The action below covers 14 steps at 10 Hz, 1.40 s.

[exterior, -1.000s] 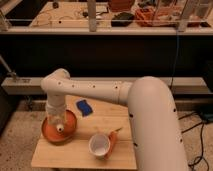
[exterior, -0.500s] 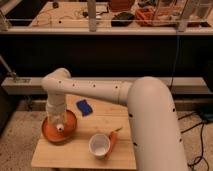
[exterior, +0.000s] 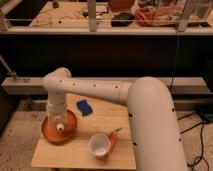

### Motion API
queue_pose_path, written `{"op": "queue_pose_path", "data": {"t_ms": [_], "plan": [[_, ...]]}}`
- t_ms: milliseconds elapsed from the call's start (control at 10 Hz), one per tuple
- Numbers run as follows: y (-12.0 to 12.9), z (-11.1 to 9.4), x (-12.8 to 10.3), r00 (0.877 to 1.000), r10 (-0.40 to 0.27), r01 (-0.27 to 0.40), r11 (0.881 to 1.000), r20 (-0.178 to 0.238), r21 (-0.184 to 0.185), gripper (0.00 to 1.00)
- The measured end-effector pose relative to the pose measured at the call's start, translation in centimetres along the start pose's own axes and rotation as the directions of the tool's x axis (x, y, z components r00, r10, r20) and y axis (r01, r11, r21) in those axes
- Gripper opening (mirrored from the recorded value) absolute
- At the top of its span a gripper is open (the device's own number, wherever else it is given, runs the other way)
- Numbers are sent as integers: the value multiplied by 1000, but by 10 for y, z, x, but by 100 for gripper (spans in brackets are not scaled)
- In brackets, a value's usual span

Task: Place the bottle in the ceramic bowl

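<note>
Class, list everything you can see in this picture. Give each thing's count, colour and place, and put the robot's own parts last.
wooden table: one, light brown, centre foreground
ceramic bowl: one, orange, left side of the table
bottle: one, pale with a white cap, within the bowl's outline, held in the gripper
blue object: one, blue, back of the table, right of the bowl
cup: one, white, front of the table
arm: one, white, reaching in from the right
gripper: one, whitish, over the bowl at the bottle
</note>
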Motion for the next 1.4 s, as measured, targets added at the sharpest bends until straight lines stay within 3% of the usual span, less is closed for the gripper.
{"op": "queue_pose_path", "data": {"t_ms": [1000,1200,1400], "plan": [[2,-1,0,1000,13,-14,1000,22,8,18],[2,-2,0,999,18,-18,1000,28,12,23],[3,-2,0,999,20,-20,1000,33,10,18]]}}
